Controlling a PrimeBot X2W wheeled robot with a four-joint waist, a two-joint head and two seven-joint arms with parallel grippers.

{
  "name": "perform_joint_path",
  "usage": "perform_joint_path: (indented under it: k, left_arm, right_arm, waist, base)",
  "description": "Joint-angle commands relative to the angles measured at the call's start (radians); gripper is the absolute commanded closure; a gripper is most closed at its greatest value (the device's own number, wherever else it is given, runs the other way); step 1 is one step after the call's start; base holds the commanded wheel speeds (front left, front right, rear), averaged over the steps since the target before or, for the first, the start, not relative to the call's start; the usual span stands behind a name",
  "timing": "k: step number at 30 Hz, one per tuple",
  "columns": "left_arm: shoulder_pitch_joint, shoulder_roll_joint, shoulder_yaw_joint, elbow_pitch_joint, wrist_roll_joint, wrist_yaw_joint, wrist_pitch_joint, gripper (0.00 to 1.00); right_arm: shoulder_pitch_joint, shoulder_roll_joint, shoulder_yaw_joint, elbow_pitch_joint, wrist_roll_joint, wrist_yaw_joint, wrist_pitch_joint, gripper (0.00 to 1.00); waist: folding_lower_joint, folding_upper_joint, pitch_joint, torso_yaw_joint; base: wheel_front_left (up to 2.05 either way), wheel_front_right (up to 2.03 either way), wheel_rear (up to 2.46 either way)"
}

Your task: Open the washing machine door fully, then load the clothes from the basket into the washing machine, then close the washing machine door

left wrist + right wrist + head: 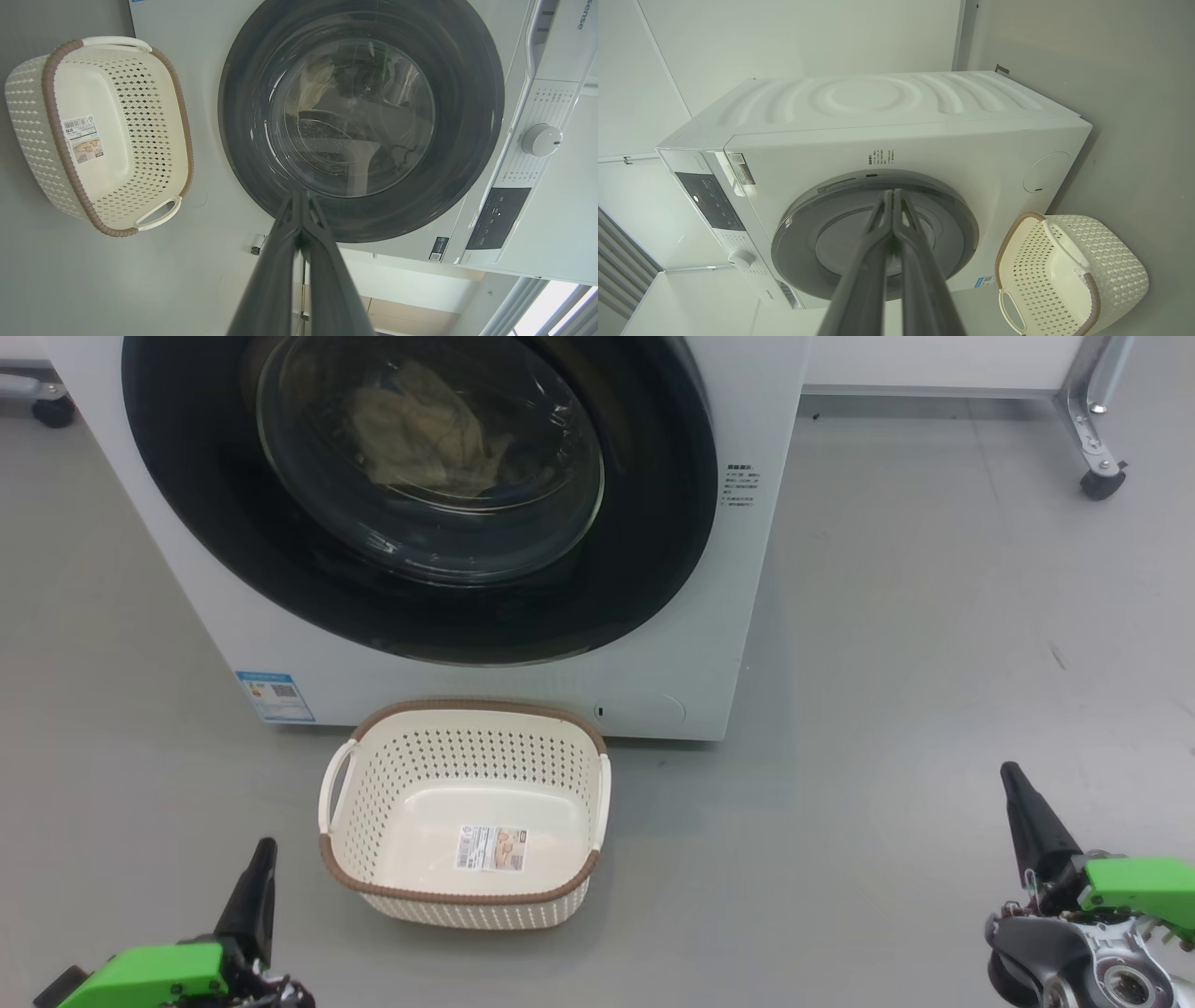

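Observation:
The white washing machine (653,644) stands ahead with its round black-ringed door (644,523) lying flush against its front. Behind the door's glass, pale-yellow clothes (420,425) lie in the drum. On the floor just before the machine sits the cream basket (467,896), holding nothing but a label on its bottom. My left gripper (264,845) is at the lower left, shut, well short of the basket. At the lower right my right gripper (1008,770) is shut too, far from the machine. Both wrist views show the door (243,140) (794,233) and the basket (28,107) (1115,261) beyond closed fingers.
A grey floor (934,663) spreads to the right of the machine. A metal leg on a castor (1102,476) stands at the far right, another castor (51,411) at the far left. The control panel with a white dial (541,140) is on the machine's top front.

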Motion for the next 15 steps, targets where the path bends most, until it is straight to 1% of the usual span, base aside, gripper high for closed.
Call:
perform_joint_path:
  k: [1, 15]
  left_arm:
    - [-0.05, 0.008, 0.039, -0.027, 0.006, -0.007, 0.007, 1.0]
    - [-0.051, 0.007, 0.041, -0.027, 0.007, -0.007, 0.009, 1.0]
  right_arm:
    - [-0.058, -0.012, 0.017, -0.031, -0.006, -0.001, 0.008, 1.0]
    - [-0.058, -0.011, 0.014, -0.031, -0.009, -0.001, 0.01, 1.0]
  waist:
    - [0.0, 0.0, 0.0, 0.0]
    - [0.0, 0.0, 0.0, 0.0]
  base:
    - [0.0, 0.0, 0.0]
    - [0.0, 0.0, 0.0]
